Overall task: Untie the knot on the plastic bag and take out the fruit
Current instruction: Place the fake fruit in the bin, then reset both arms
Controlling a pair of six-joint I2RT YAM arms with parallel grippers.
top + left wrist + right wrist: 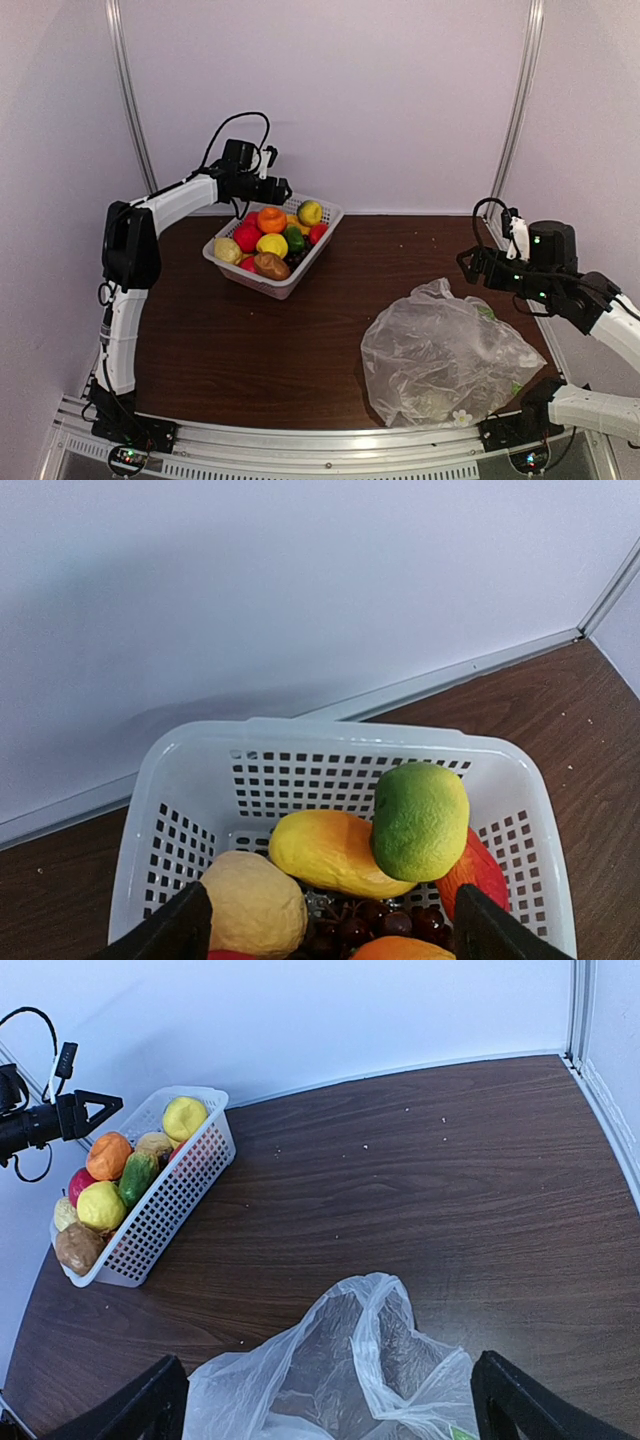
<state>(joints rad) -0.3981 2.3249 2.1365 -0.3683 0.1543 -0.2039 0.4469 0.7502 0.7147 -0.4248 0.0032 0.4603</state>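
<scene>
While the left jaws hang spread over the fruit in the basket, the bag lies beneath the spread right jaws, nearer that arm.

Bench: it carries the basket at the rear left and the plastic bag at the front right, the two well apart.
Basket: it sits near the back wall, turned at an angle to the bench's edges.
Fruit: piled in the basket, heaped above its rim.
Mango: it lies in the basket with a round fruit resting on its right end and grapes lower down in front.
Plastic bag: it lies on the bench near the front edge, right of the middle.
My left hand: above the basket's rear side.
My right hand: above the bench's right side, behind the bag.
</scene>
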